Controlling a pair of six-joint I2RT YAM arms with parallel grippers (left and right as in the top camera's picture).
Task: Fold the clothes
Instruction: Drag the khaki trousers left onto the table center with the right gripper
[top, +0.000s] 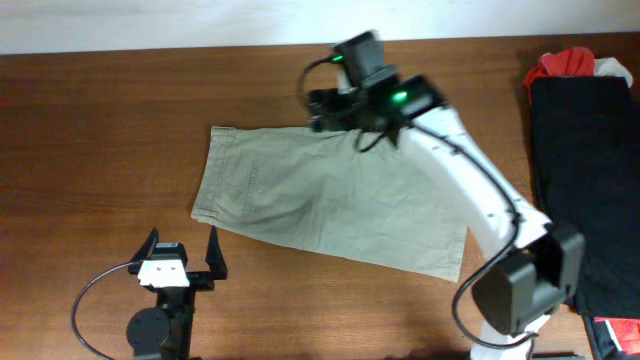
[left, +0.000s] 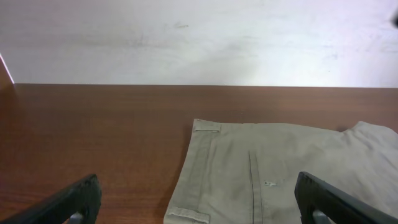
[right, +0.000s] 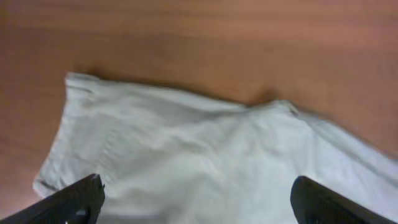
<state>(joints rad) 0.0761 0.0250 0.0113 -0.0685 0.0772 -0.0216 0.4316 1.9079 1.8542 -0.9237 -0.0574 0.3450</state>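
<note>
The clothes (top: 320, 200) are light khaki shorts lying flat on the brown table, waistband at the left. My right gripper (top: 318, 108) hovers above their far edge, open and empty; its wrist view shows the pale fabric (right: 199, 162) between the spread fingers (right: 196, 202). My left gripper (top: 183, 252) is open and empty near the front edge, short of the shorts' near-left corner. Its wrist view shows the waistband and a seam (left: 249, 174) ahead between the fingers (left: 199, 202).
A black cloth or bag (top: 585, 170) lies at the right edge with a red item (top: 565, 62) at its far end. The pale wall (left: 199, 37) runs behind the table. Bare wood (top: 100, 150) extends left of the shorts.
</note>
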